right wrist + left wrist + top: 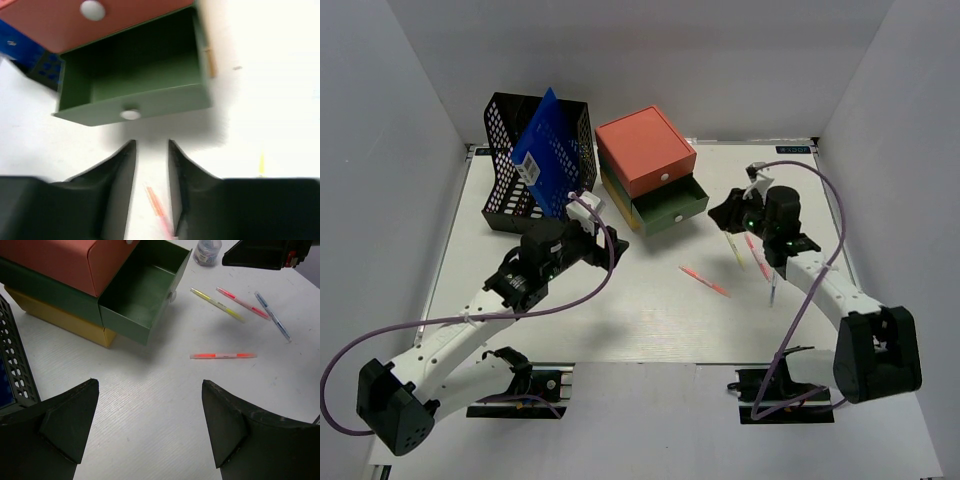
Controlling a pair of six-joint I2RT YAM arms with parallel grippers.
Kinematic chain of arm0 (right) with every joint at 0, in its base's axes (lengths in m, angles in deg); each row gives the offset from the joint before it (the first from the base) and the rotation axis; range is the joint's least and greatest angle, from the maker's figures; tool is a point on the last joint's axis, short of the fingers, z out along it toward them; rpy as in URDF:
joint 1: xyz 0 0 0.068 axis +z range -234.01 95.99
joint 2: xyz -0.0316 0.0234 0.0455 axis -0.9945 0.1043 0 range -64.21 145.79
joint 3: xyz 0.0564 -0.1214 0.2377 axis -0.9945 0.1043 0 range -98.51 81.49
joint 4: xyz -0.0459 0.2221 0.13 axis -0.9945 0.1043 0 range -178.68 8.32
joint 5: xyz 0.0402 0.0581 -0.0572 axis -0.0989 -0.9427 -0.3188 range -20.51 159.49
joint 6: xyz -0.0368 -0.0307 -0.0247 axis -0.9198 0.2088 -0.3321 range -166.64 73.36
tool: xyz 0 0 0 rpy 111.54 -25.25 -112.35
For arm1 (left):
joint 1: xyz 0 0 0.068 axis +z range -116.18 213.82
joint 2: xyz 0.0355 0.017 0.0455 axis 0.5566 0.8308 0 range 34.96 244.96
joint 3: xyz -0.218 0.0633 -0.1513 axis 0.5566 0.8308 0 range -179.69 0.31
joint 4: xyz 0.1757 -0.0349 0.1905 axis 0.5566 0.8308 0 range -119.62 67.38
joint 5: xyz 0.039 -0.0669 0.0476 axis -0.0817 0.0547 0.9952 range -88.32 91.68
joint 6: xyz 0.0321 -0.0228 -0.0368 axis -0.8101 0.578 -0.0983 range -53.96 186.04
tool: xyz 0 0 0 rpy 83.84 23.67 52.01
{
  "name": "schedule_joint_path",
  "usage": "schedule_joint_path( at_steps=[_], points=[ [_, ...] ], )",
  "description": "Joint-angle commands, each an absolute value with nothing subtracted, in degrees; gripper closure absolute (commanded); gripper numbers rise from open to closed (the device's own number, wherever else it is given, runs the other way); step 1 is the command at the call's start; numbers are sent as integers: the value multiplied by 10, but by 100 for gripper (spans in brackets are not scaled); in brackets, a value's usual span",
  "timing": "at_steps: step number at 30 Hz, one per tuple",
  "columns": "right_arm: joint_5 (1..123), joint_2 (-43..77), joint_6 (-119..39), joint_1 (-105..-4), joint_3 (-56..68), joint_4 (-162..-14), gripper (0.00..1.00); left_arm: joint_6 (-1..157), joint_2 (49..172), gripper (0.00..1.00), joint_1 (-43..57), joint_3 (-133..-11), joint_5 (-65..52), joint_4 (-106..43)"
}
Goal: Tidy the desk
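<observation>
Our right tool [151, 146] hangs just before the green drawer [150, 107], jaws a narrow gap apart with nothing between them. Our left tool [149, 385] gapes wide and empty. The table [150, 440] spreads beneath both. The drawer stands pulled out and bare, so we judge that filling it is the step in hand. An orange pen [222, 355] lies alone; a yellow pen [218, 305], a pink pen [243, 303] and a blue pen [272, 316] lie together beyond it. Next, one tool must straddle a pen and close.
</observation>
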State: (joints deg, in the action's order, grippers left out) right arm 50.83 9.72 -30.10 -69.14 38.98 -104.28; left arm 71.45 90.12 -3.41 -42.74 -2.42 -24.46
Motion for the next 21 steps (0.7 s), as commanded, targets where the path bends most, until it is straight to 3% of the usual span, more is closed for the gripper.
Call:
schedule_joint_path(
  at_steps=[1,3,5,7,8,10,12,13,21],
  points=[
    [554,65,-371,-715,378,-983,70,716,880,7,-32,-424,-40,-255],
    [583,71,-385,-736,347,-940,82,717,875,7,-32,-423,-41,-255],
    [603,87,-411,-748,325,-919,79,715,870,7,-32,-422,-42,-256],
    [616,130,-437,-776,283,-888,61,716,867,7,-32,-422,-42,-255],
    [618,166,-445,-788,268,-868,40,714,864,7,-32,-422,-43,-255],
    [625,199,-460,-806,210,-827,23,713,863,7,-32,-422,-44,-255],
    [634,229,-464,-817,174,-822,18,711,860,7,-32,-422,-42,-255],
    [642,236,-483,-824,165,-824,11,711,861,7,-32,-421,-41,-254],
    [667,350,-542,-834,44,-763,11,708,862,7,-32,-421,-49,-255]
  ],
)
